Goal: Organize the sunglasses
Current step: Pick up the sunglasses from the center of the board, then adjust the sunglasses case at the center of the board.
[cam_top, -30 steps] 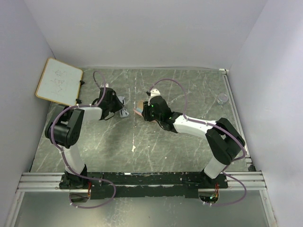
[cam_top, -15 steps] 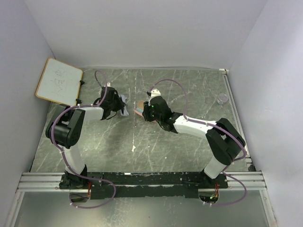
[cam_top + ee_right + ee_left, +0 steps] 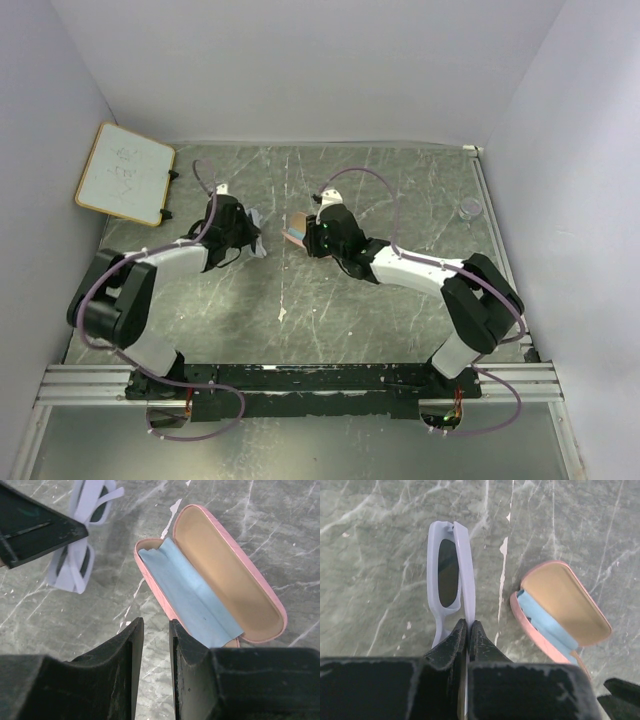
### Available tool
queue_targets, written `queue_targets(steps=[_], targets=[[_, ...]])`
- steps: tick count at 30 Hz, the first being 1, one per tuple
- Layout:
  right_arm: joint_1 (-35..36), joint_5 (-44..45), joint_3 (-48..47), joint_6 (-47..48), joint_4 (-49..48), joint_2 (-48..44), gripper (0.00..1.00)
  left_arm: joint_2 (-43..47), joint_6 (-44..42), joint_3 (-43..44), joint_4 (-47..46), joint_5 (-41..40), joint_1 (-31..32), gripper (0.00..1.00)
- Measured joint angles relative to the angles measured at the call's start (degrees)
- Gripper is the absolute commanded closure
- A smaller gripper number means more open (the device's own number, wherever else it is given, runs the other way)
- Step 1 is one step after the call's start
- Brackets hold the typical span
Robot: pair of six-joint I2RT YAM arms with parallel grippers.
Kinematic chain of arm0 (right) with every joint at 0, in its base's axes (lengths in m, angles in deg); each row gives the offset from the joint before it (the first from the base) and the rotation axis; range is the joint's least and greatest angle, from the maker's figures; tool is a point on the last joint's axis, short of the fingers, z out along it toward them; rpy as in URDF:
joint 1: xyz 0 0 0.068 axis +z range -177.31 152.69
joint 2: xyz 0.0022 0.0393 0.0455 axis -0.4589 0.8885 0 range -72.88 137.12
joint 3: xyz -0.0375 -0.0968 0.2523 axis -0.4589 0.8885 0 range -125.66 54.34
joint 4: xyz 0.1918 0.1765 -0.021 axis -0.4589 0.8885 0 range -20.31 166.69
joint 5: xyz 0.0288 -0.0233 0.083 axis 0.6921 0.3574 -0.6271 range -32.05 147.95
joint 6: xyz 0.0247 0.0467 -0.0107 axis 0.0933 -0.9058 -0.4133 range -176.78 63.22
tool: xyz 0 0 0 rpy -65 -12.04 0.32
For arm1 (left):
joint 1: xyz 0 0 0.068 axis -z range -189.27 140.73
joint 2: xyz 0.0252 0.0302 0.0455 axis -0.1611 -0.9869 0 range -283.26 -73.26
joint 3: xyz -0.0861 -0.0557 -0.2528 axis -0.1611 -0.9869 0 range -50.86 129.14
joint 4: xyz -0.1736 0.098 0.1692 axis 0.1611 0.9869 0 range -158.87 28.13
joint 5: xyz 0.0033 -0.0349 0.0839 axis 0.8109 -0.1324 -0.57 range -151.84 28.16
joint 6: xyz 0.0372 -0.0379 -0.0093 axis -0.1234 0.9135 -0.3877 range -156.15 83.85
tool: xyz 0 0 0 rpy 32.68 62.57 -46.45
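Note:
The sunglasses (image 3: 450, 575), pale whitish frame with dark lenses, are folded and held by one arm in my left gripper (image 3: 468, 626), which is shut on them low over the table. They also show in the top view (image 3: 257, 240) and in the right wrist view (image 3: 80, 555). The pink case (image 3: 565, 607) lies open to their right, with the pale blue cloth (image 3: 187, 597) inside. My right gripper (image 3: 156, 630) hangs just beside the case's near rim (image 3: 155, 587). Its jaws are a narrow gap apart and hold nothing.
A small whiteboard (image 3: 125, 170) leans at the back left wall. A clear cup (image 3: 468, 208) stands at the back right. The two grippers (image 3: 245, 238) (image 3: 308, 238) are close together at the middle of the marbled table (image 3: 300, 320).
My left arm's elbow has swung down and out to the left. The left gripper has just taken hold of the sunglasses at about the same spot. The right arm has barely moved.

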Motion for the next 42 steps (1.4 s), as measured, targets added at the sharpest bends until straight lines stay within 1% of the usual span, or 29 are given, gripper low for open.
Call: queue_targets(steps=[4, 9, 14, 22, 30, 33, 35, 42], targets=[[0.0, 0.9, 0.8, 0.0, 0.4, -1.8, 0.73, 7.2, 0.0, -4.0, 1.2, -1.0, 0.6, 0.93], [0.0, 2.5, 1.7, 0.2, 0.9, -4.2, 0.73, 15.9, 0.0, -8.5, 3.3, -2.2, 3.8, 0.93], [0.0, 4.1, 3.0, 0.2, 1.7, -5.2, 0.73, 20.6, 0.0, -10.4, 4.7, -2.6, 6.2, 0.93], [-1.1, 7.0, 4.2, 0.2, 3.5, -5.6, 0.73, 20.7, 0.4, -10.4, 5.5, -2.6, 7.8, 0.93], [-9.0, 7.5, 3.8, 0.2, 3.4, -5.0, 0.73, 20.5, 0.4, -10.4, 5.5, -2.6, 7.9, 0.93], [-10.9, 7.1, 1.1, 0.6, 3.1, -2.1, 0.74, 20.5, 0.4, -10.4, 5.4, -2.6, 7.9, 0.93], [-11.7, 6.8, -1.3, 0.9, 2.8, 0.9, 0.76, 20.5, 0.4, -10.4, 5.4, -2.5, 7.9, 0.93], [-14.3, 4.7, -8.2, 1.9, 2.6, 10.7, 0.76, 20.5, 0.2, -10.4, 5.2, -2.1, 7.9, 0.93]])
